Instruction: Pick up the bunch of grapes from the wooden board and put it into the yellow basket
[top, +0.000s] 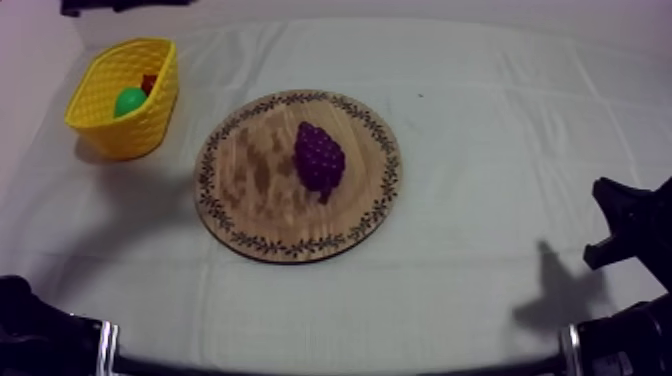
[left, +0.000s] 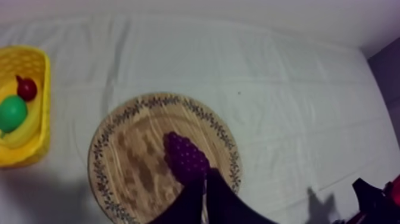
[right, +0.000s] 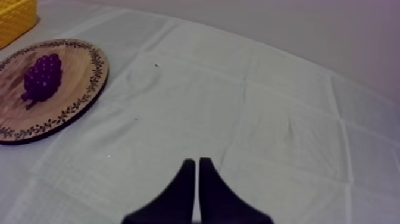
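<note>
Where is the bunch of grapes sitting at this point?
In the top view the bunch of grapes lies on the wooden board, just right of its middle. The yellow basket stands apart from the board, farther back on the left.

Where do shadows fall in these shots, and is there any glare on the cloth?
Top view: a dark arm shadow lies on the cloth near the right arm, a soft one beside the basket; no glare. Left wrist view: the same shadow beside the board. Right wrist view: even light, no glare.
</note>
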